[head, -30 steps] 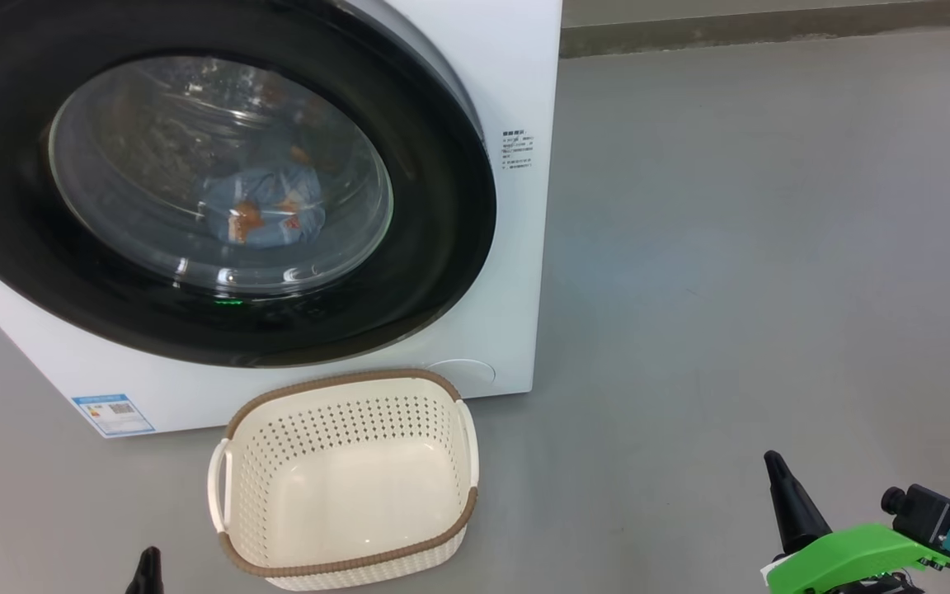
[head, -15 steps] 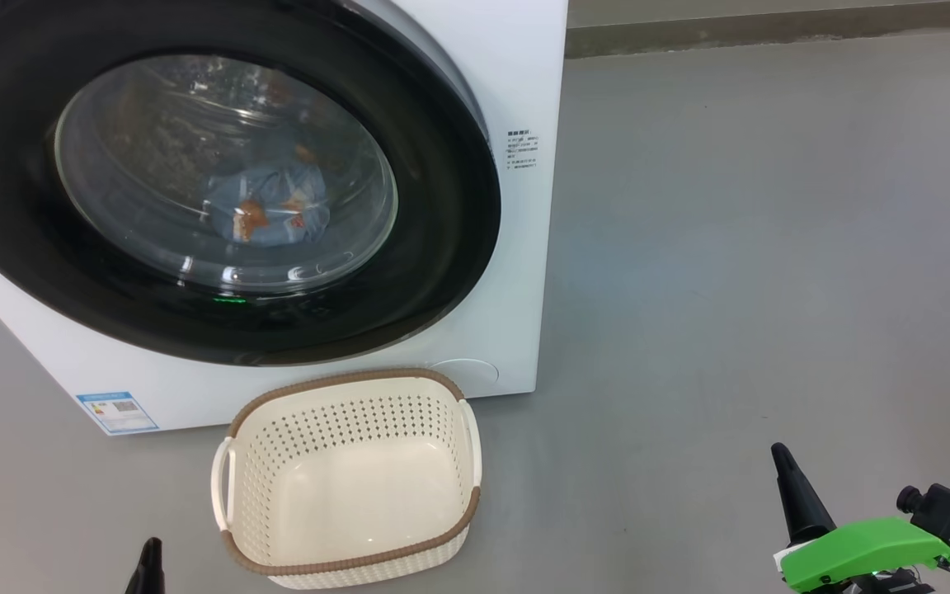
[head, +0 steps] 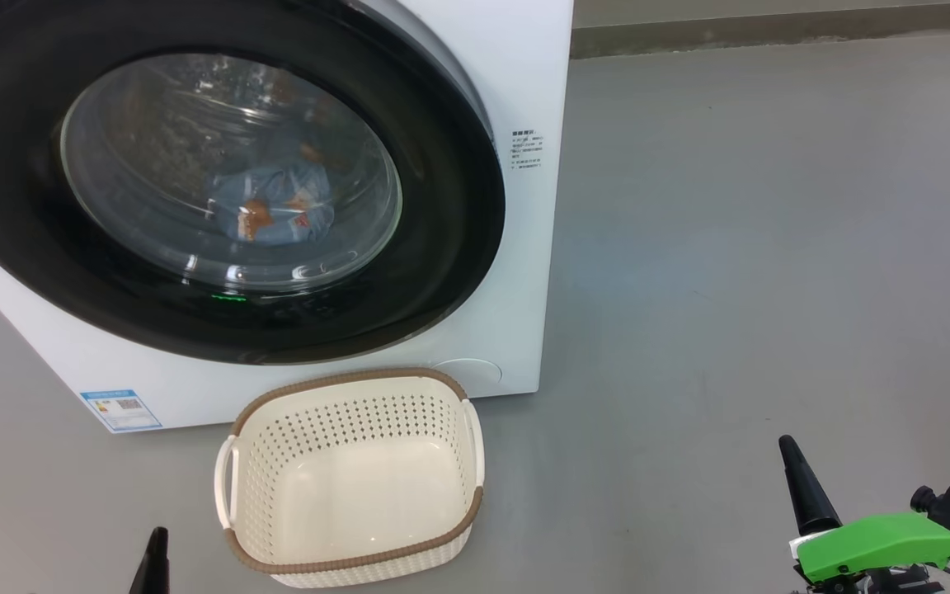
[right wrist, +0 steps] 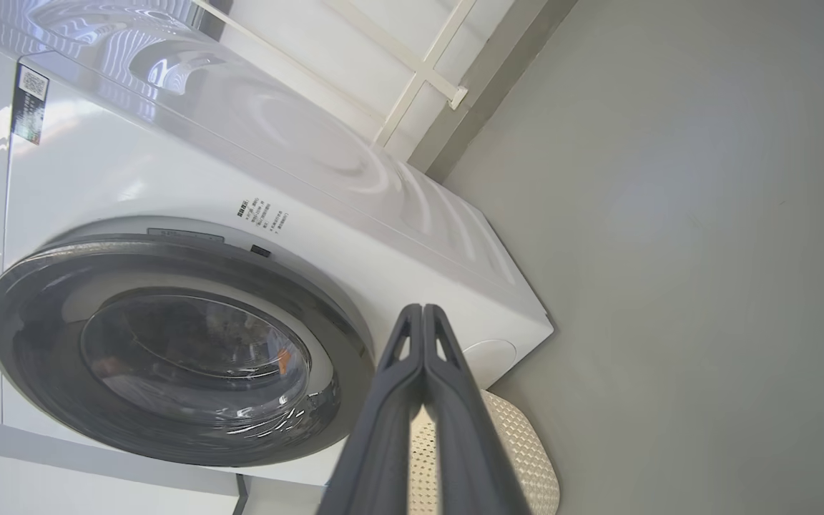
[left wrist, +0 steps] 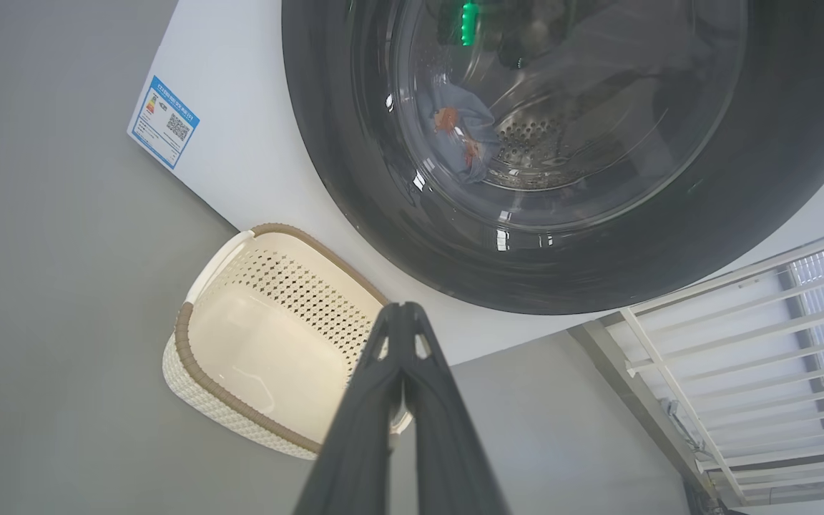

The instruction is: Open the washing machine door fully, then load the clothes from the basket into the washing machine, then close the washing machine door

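Perforated cream basket (head: 343, 421) (brown woven rim) fronts glossy round door (head: 442, 231).

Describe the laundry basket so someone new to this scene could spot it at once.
Find the big white front-loading washing machine with its round black-rimmed glass door. On the grey floor just before its lower front edge stands a small cream-white perforated plastic basket. Its brown woven-look rim, two side handles and empty inside set it apart from the smooth white machine.

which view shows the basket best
Head view: the whole basket is seen from above, empty. The left wrist view has it partly behind the left claw; the right wrist view shows a corner behind the right claw.
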Motion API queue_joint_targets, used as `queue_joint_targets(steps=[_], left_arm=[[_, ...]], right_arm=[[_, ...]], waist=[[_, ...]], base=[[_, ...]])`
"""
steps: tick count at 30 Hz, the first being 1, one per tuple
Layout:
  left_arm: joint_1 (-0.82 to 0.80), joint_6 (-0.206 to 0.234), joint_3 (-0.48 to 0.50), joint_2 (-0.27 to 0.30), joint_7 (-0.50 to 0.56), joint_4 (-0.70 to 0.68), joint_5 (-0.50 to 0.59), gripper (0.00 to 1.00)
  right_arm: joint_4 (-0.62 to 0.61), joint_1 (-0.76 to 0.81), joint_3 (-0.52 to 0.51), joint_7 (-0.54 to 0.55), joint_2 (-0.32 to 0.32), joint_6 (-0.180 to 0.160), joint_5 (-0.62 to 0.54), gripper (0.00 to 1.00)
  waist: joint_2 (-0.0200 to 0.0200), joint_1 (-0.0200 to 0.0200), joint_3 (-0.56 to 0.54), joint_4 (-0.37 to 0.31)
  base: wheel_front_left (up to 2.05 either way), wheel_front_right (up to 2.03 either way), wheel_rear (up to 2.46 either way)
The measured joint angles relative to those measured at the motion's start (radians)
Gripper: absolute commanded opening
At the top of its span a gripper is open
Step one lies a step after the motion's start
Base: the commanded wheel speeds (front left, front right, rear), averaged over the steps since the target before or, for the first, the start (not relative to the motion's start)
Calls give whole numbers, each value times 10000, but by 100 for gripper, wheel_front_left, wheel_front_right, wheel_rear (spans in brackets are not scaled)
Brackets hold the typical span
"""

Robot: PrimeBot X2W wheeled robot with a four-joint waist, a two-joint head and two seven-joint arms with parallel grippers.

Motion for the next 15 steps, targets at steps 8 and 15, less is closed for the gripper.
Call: queue_joint_targets(steps=[8, 15], left_arm=[[-86, -2, 50, -48, 244, 0, -771, 0], [-194, 0, 84, -127, 445, -31, -1444, 0]], right_arm=[[-157, 1, -100, 257, 69, -2, 731, 0], [-286, 4, -238, 435, 102, -2, 1383, 0]], waist=[[0, 0, -4, 37], [0, 0, -7, 70]], base=[[0, 0, 0], [0, 0, 0]])
